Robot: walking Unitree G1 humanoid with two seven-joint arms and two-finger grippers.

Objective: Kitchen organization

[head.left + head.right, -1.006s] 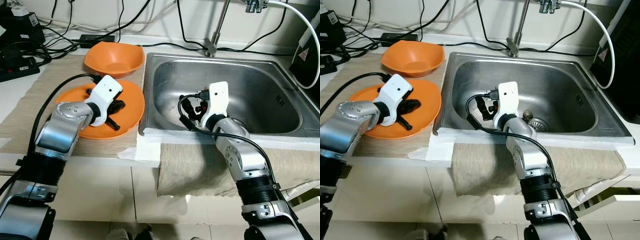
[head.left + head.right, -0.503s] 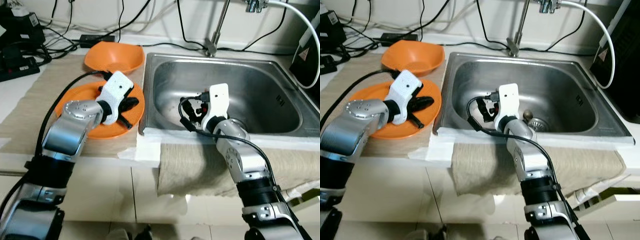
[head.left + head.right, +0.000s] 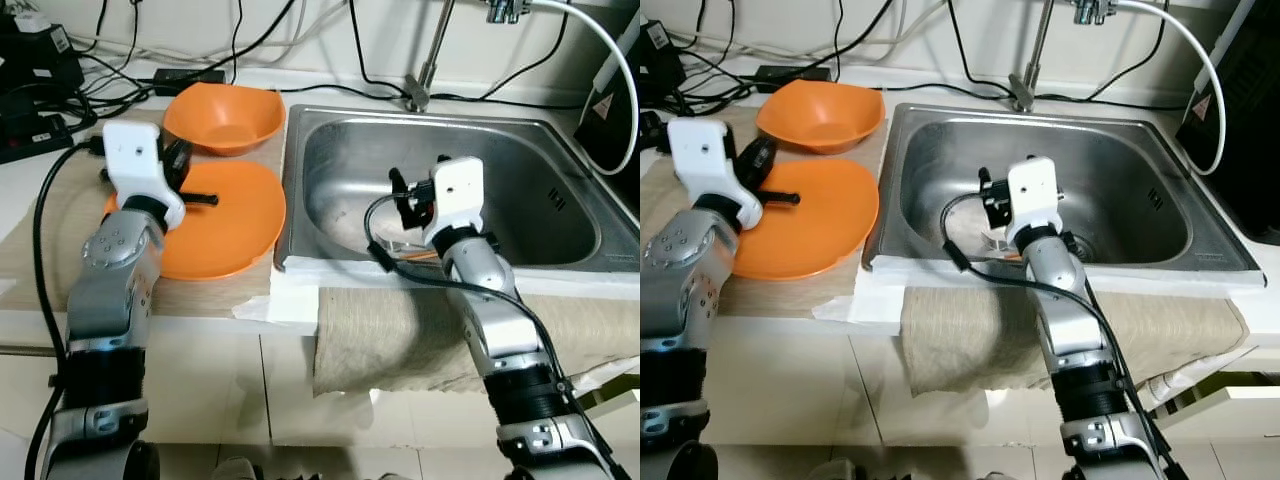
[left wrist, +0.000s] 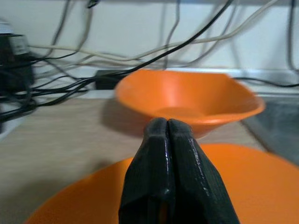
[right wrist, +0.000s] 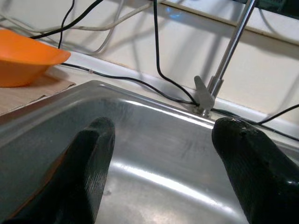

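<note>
My left gripper [image 4: 167, 135] is pressed together, empty, above the orange plate [image 3: 225, 220] on the tan counter mat [image 3: 55, 215], the orange bowl [image 3: 224, 117] just behind. My right gripper [image 5: 163, 154] hangs spread apart over the steel sink [image 3: 520, 190], facing the tap [image 5: 219, 70]. Black cables [image 3: 130, 75] trail along the white wall, and a cloth [image 3: 390, 340] drapes over the counter's front edge.

Pale wall [image 3: 300, 30] behind, strung with black and white cables [image 3: 240, 40]. Steel sink [image 3: 540, 150] set in a white surface [image 3: 300, 300], tap stem [image 3: 432, 60] rising at the back. Beige mat [image 3: 60, 220] to the left, cloth [image 3: 400, 340] draped over the front edge. Even indoor light.
</note>
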